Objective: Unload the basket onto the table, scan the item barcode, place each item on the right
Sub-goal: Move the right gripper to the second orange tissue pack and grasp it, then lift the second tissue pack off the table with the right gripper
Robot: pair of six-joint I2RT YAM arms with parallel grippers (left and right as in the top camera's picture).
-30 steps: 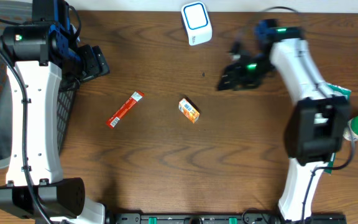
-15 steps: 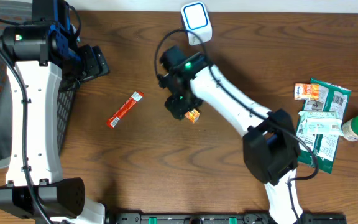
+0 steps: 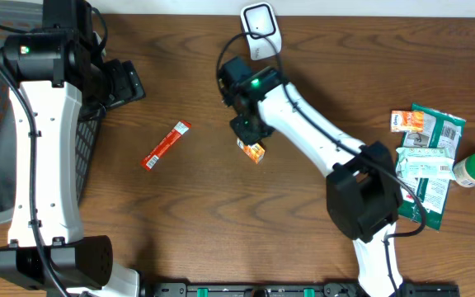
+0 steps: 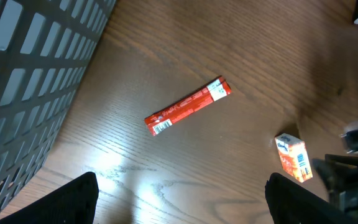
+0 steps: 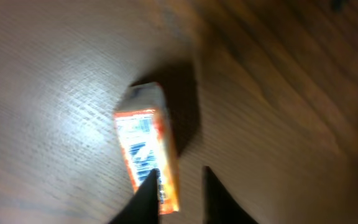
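1. Orange box [image 3: 252, 151] stands on its narrow side mid-table, apart from the white scanner [image 3: 260, 27] at the far edge. It prob. needs lifting so its barcode faces the scanner.
2. Right gripper [image 5: 182, 175] is low at the box's end, likely for pickup. Jaws sit close w/ a slim gap and one finger overlaps the box edge. View's blurred, so can't tell if it's pinched.
3. Left gripper [image 4: 182, 182] is wide open and empty, parked by the basket [image 4: 36, 74]. Red stick pack [image 4: 188, 106] lies untouched.
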